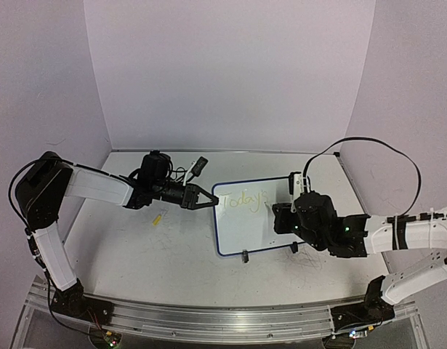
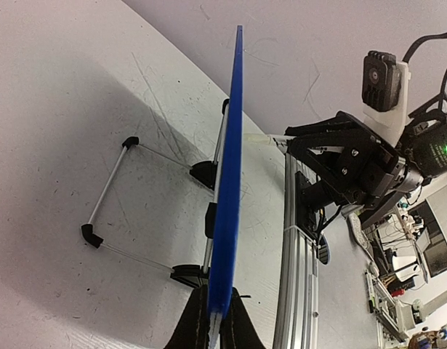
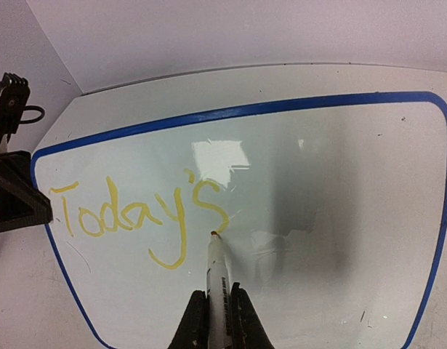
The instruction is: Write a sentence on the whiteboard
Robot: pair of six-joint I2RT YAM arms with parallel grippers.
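Note:
The whiteboard (image 1: 248,218), white with a blue frame, stands tilted on the table's middle. My left gripper (image 1: 208,200) is shut on its left edge; the left wrist view shows the blue edge (image 2: 229,182) between my fingers. My right gripper (image 3: 216,320) is shut on a white marker (image 3: 217,273), whose tip touches the board (image 3: 317,189) just below the final "s". The sentence (image 3: 136,211) reads "Today's" in pale yellow; it also shows in the top view (image 1: 245,198). No second line is visible.
A small yellow piece (image 1: 157,218) lies on the table left of the board. The board's wire stand and black feet (image 2: 190,275) rest behind it. An aluminium rail (image 2: 299,291) runs along the near table edge. Grey scribbles mark the tabletop.

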